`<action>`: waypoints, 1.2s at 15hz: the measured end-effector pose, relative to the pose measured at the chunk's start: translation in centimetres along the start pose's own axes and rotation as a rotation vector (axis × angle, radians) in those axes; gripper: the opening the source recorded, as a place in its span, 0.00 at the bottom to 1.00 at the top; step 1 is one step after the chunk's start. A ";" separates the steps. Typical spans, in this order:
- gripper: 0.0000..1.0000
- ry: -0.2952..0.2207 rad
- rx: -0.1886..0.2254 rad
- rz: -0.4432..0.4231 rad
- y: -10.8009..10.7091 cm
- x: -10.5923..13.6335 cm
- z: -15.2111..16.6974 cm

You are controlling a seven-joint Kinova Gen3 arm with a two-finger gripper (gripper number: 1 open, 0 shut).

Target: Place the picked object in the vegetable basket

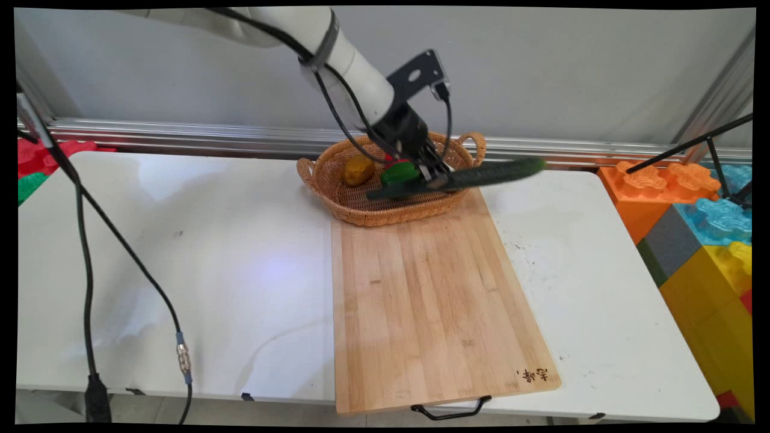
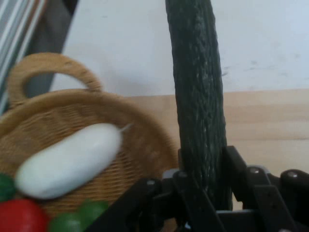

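Across the white table (image 1: 180,252), the largest thing lying flat is a long wooden cutting board (image 1: 430,300), which runs from the near edge, where a black wire handle (image 1: 451,411) shows beneath it, back to a wicker basket (image 1: 361,207). With the basket as the landmark: it sits at the board's far end, its near wall touching or overlapping the board's end, and it has a loop handle at each side. To its right, off the table, stand big foam blocks (image 1: 704,234) in orange, blue, grey and yellow.

Above the basket's right half hangs the white arm (image 1: 355,66), reaching down from the upper left with black cables (image 1: 84,240) trailing. Its black gripper (image 1: 434,174) is closed around a long dark green cucumber (image 1: 457,177), gripped somewhere along its length (the hand view shows the two fingers pressed against its sides, with the cucumber (image 2: 198,96) rising straight up between them). The cucumber lies nearly level, raised clear of the basket, one end over the basket's inside and the other reaching out past its right rim.

Inside the basket lie a white oblong vegetable (image 2: 67,162), a yellow-orange piece (image 1: 358,170) at the left, a green piece (image 1: 398,173) near the middle, and something small and red (image 2: 19,215).
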 end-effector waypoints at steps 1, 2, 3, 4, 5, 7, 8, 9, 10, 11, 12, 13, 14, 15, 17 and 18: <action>0.00 -0.006 0.010 0.011 -1.3 -0.3 0.0; 0.00 -0.012 0.019 0.019 -2.3 -0.6 -0.1; 0.00 -0.021 0.027 0.029 -3.5 -1.0 0.0; 0.00 -0.030 0.036 0.036 -4.5 -1.6 -0.1; 0.00 -0.038 0.042 0.041 -5.3 -2.1 0.0; 0.00 -0.054 0.049 0.044 -6.8 -3.5 0.3; 0.00 -0.060 0.047 0.042 -7.3 -4.1 0.5; 0.00 -0.067 0.041 0.038 -7.6 -4.8 0.8; 0.00 -0.071 0.034 0.034 -7.9 -5.4 1.1; 0.00 -0.071 0.031 0.032 -8.2 -5.8 1.4; 0.00 -0.070 0.028 0.030 -8.4 -6.2 1.7; 0.00 -0.070 0.025 0.027 -8.6 -6.5 1.9; 1.00 -0.068 0.023 0.026 -8.8 -6.7 2.0; 1.00 -0.067 0.021 0.025 -8.9 -6.9 2.1; 1.00 -0.061 0.016 0.021 -9.0 -7.1 2.1; 1.00 -0.055 0.013 0.017 -8.9 -7.2 2.0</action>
